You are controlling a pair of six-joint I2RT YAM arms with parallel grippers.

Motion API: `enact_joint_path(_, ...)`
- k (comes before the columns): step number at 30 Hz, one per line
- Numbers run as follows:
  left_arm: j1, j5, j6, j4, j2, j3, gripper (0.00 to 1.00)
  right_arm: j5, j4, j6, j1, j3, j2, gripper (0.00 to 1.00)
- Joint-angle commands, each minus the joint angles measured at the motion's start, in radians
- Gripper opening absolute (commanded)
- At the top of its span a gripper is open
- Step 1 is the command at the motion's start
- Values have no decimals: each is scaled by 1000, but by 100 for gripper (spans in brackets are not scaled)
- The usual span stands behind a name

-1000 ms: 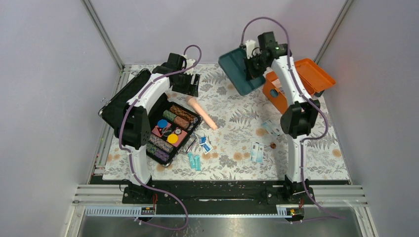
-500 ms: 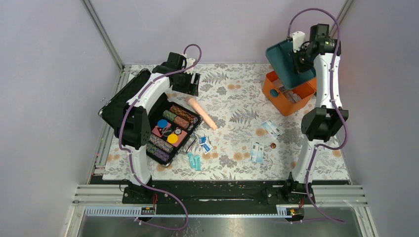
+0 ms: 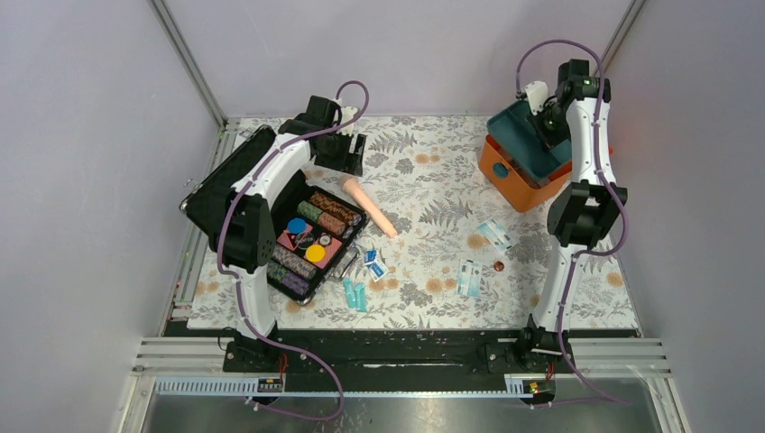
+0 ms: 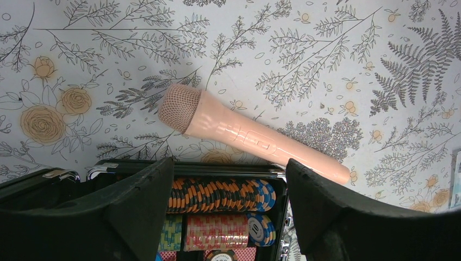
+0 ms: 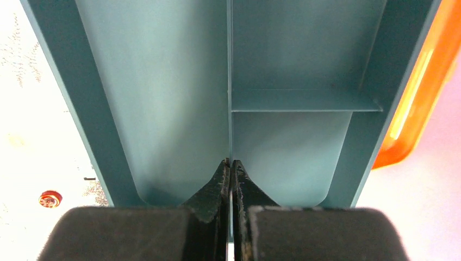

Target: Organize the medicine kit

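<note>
The medicine kit's orange box stands at the back right of the table. My right gripper is shut on the central divider wall of the dark teal inner tray and holds the tray tilted on top of the box. The right wrist view shows the tray from inside, my right gripper pinching the divider, and an orange edge at the right. My left gripper is open and empty at the back left; in its wrist view the left gripper hovers above the black case.
A black case of chip stacks lies open at the left, also in the left wrist view. A peach microphone lies mid-table. Small packets, teal tubes and a small red thing are scattered in front.
My right arm has carried the teal tray from left of the orange box to over it and lowered it onto the box. The left arm has not moved.
</note>
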Motion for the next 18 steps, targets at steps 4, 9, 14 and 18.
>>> enact_joint_path(4,-7,-34,17,19,-14,21,75,19,-29,28,-4,70,48,0)
enact_joint_path(9,-8,-34,20,18,-13,23,75,59,-31,55,-4,71,74,0)
enact_joint_path(14,-12,-33,23,18,-13,23,75,49,-55,61,-4,65,84,0)
enact_joint_path(18,-13,-35,23,18,-14,21,75,35,-62,69,-4,51,87,0)
